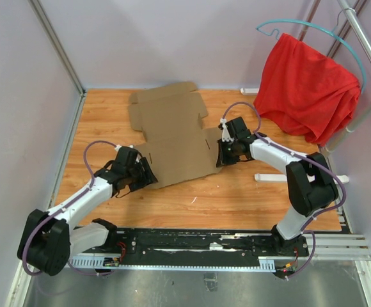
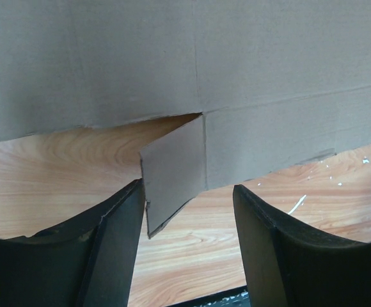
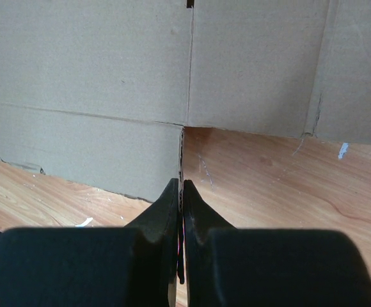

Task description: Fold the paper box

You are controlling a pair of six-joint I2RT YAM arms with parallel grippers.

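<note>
The paper box (image 1: 173, 137) is a flat brown die-cut cardboard sheet lying on the wooden table (image 1: 236, 198). My left gripper (image 1: 148, 176) is at its near-left corner. In the left wrist view the gripper (image 2: 187, 192) stands open, and a small raised flap (image 2: 176, 173) of the box (image 2: 236, 64) hangs between the fingers, close to the left one. My right gripper (image 1: 221, 153) is at the sheet's right edge. In the right wrist view it (image 3: 182, 185) is shut on a flap (image 3: 181, 153) seen edge-on, standing up from the box (image 3: 109, 77).
A red cloth (image 1: 307, 89) hangs on a teal hanger (image 1: 313, 29) from a metal rack (image 1: 364, 38) at the back right. A white bar (image 1: 268, 177) lies on the table by the right arm. Walls close in the left side and the back.
</note>
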